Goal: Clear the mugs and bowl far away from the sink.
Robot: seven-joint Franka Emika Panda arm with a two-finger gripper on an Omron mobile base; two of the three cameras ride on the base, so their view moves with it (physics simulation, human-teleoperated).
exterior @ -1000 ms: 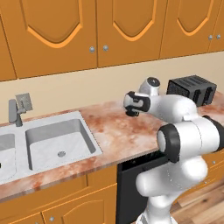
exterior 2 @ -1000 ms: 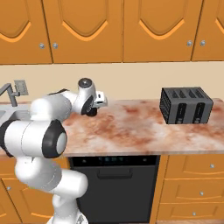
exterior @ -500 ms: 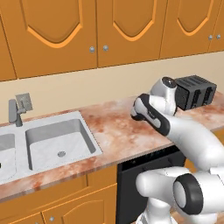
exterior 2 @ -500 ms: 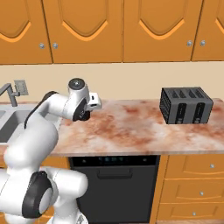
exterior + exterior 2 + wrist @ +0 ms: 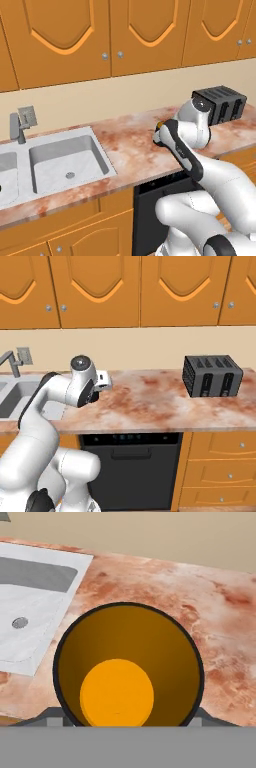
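The black mug (image 5: 125, 667) with the orange inside sits right in front of the hand camera, mouth toward it, held above the marbled counter (image 5: 210, 622). In the left base view my gripper (image 5: 159, 134) is shut on this mug (image 5: 159, 125), of which a dark edge and a bit of orange show, over the counter's middle. The fingers show on both sides of the mug in the hand view. The pale double-basin sink (image 5: 65, 160) lies to the left, with its faucet (image 5: 17, 127) behind it. The pale grey-white mug and the wooden bowl are out of view.
A black toaster (image 5: 211, 376) stands at the counter's right end, against the wall. Orange wall cabinets (image 5: 125, 35) hang above. A dark dishwasher front (image 5: 130, 466) sits below the counter. Open marbled counter (image 5: 150, 401) stretches between my hand and the toaster.
The arm has lowered its elbow. The hand with the mug has come slightly lower and nearer the counter's front edge.
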